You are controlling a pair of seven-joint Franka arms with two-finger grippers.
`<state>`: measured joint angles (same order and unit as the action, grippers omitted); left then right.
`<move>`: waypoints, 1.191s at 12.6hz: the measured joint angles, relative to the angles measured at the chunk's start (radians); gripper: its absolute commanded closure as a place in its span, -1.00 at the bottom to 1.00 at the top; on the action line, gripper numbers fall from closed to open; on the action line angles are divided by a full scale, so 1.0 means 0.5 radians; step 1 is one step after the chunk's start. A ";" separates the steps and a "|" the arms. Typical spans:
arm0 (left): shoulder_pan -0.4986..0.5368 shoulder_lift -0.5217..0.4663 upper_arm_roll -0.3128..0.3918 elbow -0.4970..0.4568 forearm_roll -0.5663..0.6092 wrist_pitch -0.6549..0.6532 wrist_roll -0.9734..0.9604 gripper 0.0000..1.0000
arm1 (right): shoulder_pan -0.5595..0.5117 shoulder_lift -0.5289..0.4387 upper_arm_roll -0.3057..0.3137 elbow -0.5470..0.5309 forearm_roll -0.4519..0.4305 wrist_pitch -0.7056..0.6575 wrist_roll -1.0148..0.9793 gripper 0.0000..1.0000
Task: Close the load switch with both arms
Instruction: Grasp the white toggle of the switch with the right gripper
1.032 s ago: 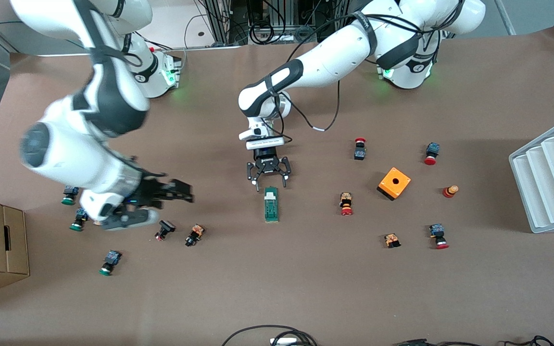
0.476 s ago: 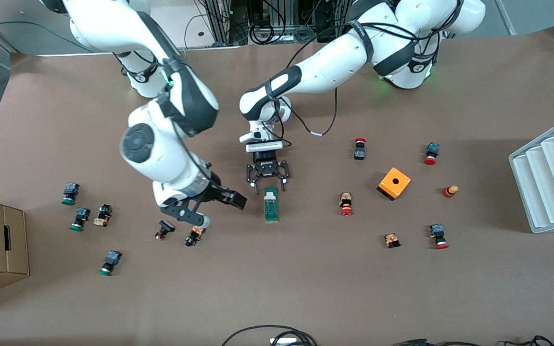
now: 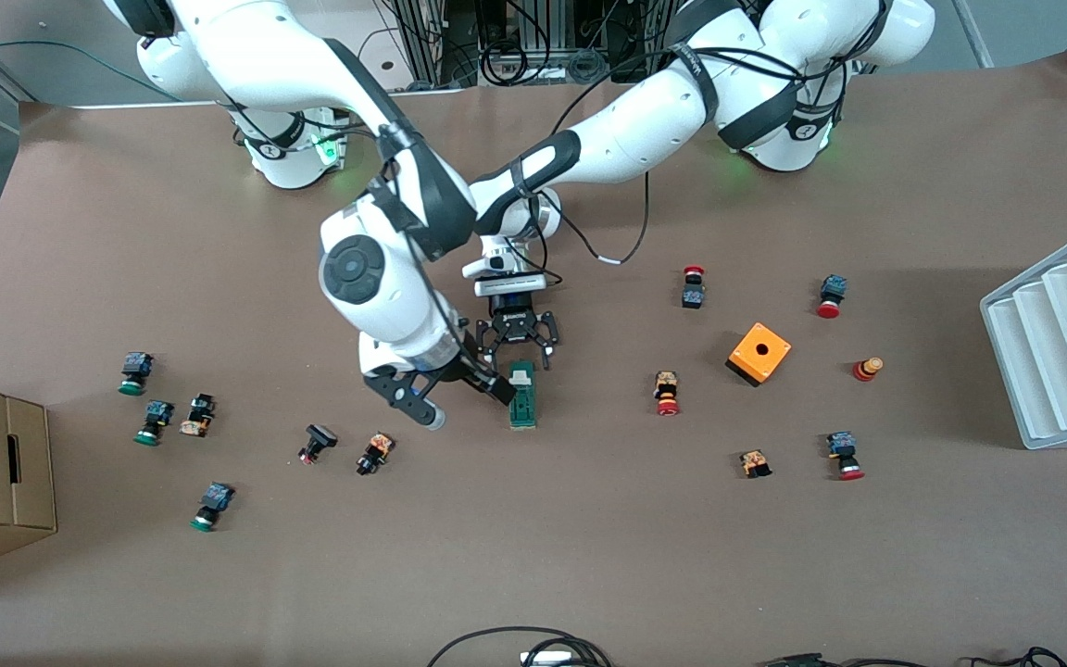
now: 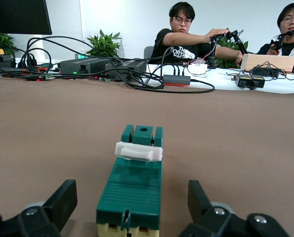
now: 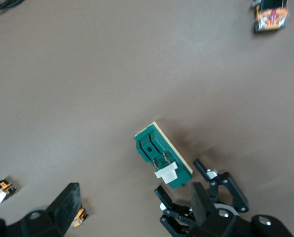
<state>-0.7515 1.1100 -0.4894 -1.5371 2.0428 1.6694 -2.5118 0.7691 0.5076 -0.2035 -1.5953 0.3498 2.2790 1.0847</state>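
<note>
Reaching to table [image 3: 589, 556] centre, right arm [image 3: 376, 278] hides part of left arm [image 3: 645, 130]. White tray [image 3: 1057, 343] at 3 o'clock, cut off, slots bare. Load switch [image 3: 522, 400] at centre, open tabletop around. Left gripper [image 3: 517, 347], fingers spread, at its 12 o'clock end. Right gripper [image 3: 455, 384], fingers apart, at its 9 o'clock side.

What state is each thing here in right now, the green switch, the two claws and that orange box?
load switch: flat on the table, white sliding piece at the end nearest the robots, not gripped.
left gripper: open, low at the switch's white end.
right gripper: open, beside the switch.
orange box: sitting on the table, hole facing up, untouched.
</note>
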 measured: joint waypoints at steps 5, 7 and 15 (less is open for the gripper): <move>0.000 0.010 0.002 0.007 0.000 -0.001 0.001 -0.88 | 0.024 0.007 0.003 -0.169 0.046 0.183 0.383 -1.00; 0.000 0.012 0.002 0.013 0.000 -0.001 0.017 -0.82 | 0.025 0.022 0.011 -0.181 0.135 0.231 0.508 -1.00; 0.000 0.044 0.002 0.049 0.000 -0.001 0.039 -0.86 | 0.045 0.149 0.018 -0.192 0.314 0.355 0.623 -0.97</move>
<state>-0.7514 1.1319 -0.4887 -1.5124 2.0428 1.6689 -2.4924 0.7918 0.5823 -0.1946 -1.6914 0.5070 2.4565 1.3960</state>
